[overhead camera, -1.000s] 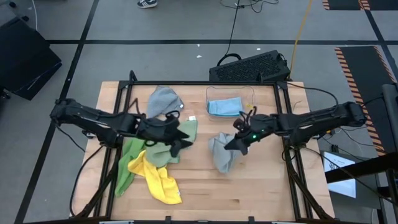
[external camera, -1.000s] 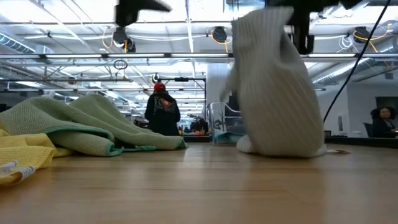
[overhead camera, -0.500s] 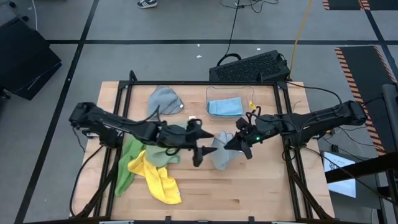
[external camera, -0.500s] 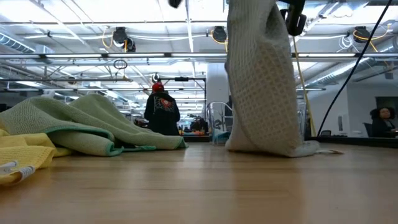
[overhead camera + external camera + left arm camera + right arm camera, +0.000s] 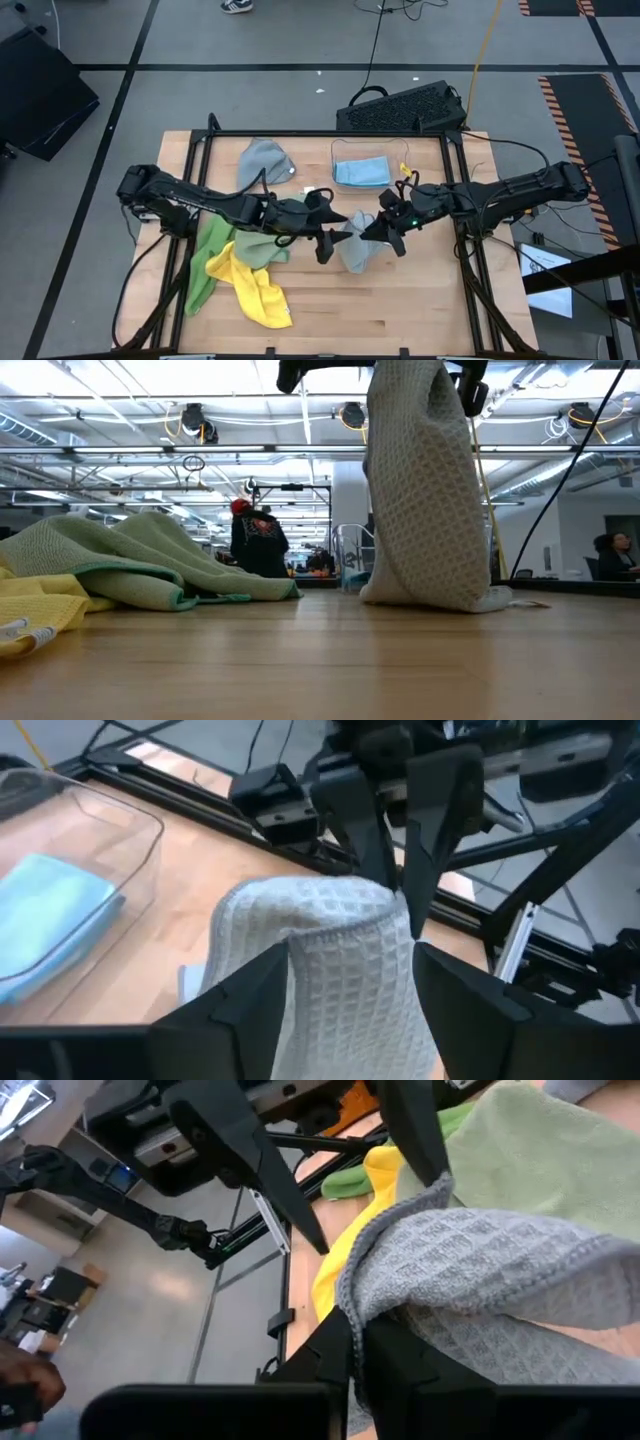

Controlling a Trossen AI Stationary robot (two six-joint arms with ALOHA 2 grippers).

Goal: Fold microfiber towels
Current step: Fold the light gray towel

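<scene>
Right gripper [image 5: 374, 228] – I see it pinched on the grey waffle-weave microfiber towel [image 5: 425, 490], lifted mid-table, hem touching wood. Left gripper [image 5: 333, 232] – fingers spread, flanking that towel's top fold.

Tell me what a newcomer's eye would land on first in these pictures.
First, the grey towel hanging mid-table, pinched at its top by the shut right gripper, its lower end resting on the table. The left gripper sits right beside it, fingers open on either side of the cloth. Then the heap of sage green towel, bright green towel and yellow towel on the table's left.
</scene>
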